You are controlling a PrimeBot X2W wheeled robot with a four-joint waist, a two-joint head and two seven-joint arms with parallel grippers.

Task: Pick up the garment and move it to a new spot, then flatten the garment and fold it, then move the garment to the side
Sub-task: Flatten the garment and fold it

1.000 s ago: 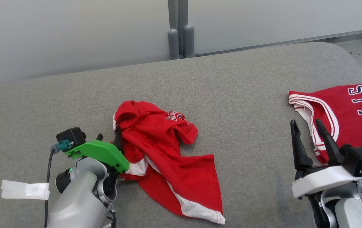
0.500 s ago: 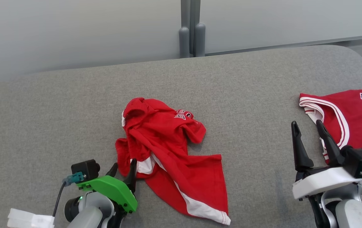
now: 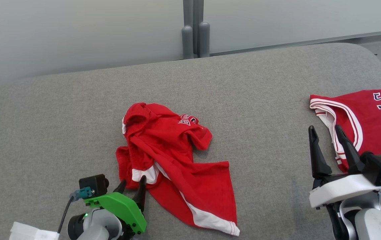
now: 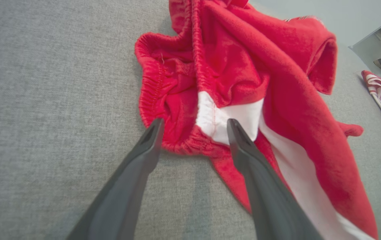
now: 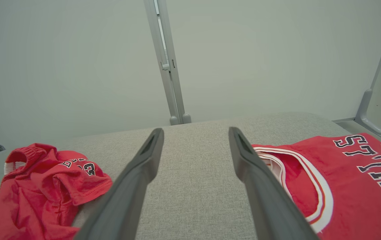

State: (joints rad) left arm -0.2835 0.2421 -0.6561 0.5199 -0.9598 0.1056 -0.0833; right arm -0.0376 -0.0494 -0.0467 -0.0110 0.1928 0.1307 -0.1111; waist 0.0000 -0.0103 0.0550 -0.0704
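Your left pincer (image 3: 133, 181) stands wide at the waistband (image 4: 145, 100) of the crumpled red shorts (image 3: 173, 160) mid-way across the desk (image 3: 60, 116), probably lined up to pinch; your right pincer (image 3: 324, 128), equally wide, hovers beside the jersey (image 3: 377, 120).

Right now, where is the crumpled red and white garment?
The crumpled red garment lies centre of the head view on the grey fabric surface, just ahead of the left gripper, left of the red jersey.

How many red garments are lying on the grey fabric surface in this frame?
2. A crumpled red garment with white trim lies midway across the grey fabric surface; a flat red jersey with dark lettering lies at its right edge, partly out of frame.
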